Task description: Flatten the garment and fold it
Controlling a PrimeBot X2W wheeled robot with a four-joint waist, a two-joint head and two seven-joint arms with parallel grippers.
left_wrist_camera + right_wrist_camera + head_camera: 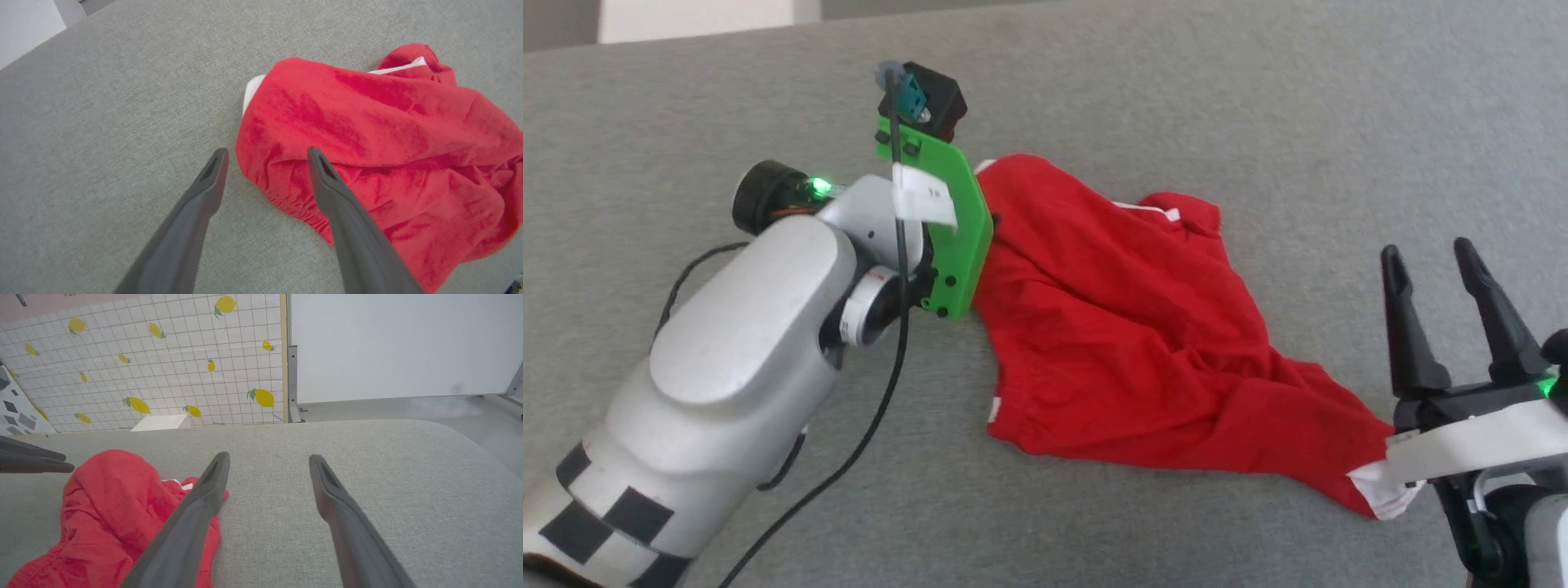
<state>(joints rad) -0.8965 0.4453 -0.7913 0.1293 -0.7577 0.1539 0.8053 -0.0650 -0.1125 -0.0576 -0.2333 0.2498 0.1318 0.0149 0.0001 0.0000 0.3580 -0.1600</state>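
Observation:
The garment [1127,327], red shorts with white trim, lies crumpled on the grey surface, one white-edged corner trailing toward the lower right. My left gripper [266,152] hovers open over its gathered waistband edge, one finger over bare surface and the other over red fabric [380,134]. In the head view the green wrist plate [952,229] hides those fingers. My right gripper [1427,249] stands open just right of the garment, holding nothing. In the right wrist view the right gripper [268,458] is over bare grey cloth, with the garment [106,506] at its left.
The grey upholstered surface [1258,106] stretches all around. Its far edge and rounded corner [449,433] show in the right wrist view, with a lemon-patterned panel [163,355] beyond. A black cable [882,392] hangs along my left arm.

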